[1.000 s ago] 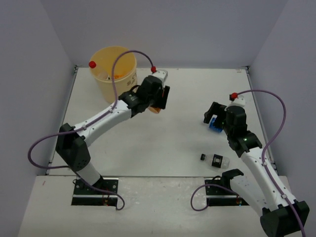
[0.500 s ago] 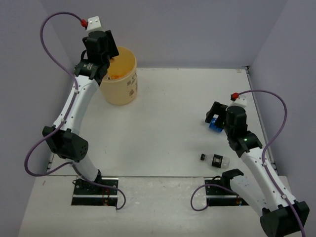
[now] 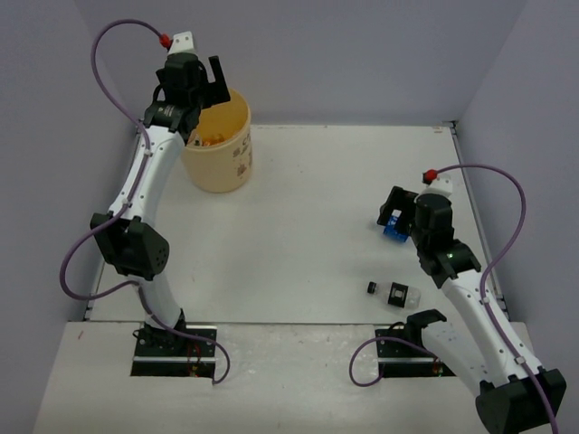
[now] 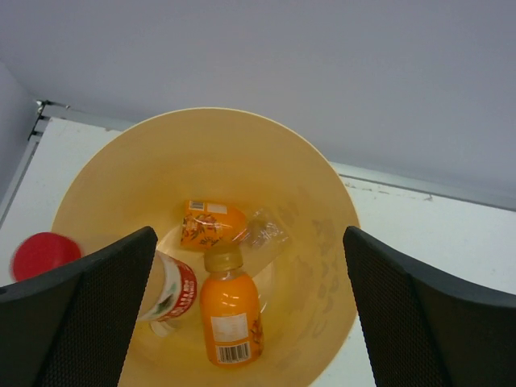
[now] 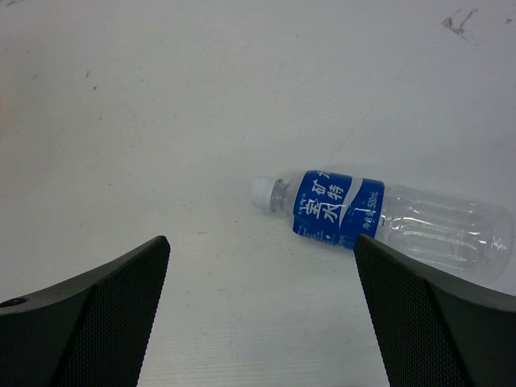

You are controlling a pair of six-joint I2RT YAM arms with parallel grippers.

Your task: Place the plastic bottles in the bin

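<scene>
Pincer of the left arm (image 4: 248,234) high over the bin (image 3: 226,167), jaws spread wide, nothing gripped between them. Straight below it, inside the pale-yellow bin, four of the plastic bottles:
- an orange bottle with brown cap (image 4: 230,318), nearest, cap pointing away from the pincer
- a second orange bottle (image 4: 211,226), on its side just beyond that cap
- a red-labelled bottle (image 4: 171,292), off toward the pincer's left side, partly hidden behind the left jaw
- a clear unlabelled bottle (image 4: 268,230), right beside the second orange one, toward the pincer's right side

Pincer of the right arm (image 5: 262,242) well above the table (image 3: 308,208), well apart from the bin, likewise wide open and empty. Just ahead of its jaw tips, a blue-labelled bottle (image 5: 339,210) flat on its side on the table. White cap toward the pincer's left, clear body reaching past the line of the right jaw, apart from both jaws. Behind this pincer, nearer the arm's base, a black-labelled bottle (image 3: 395,292), also on its side on the table and well clear of the jaws.
</scene>
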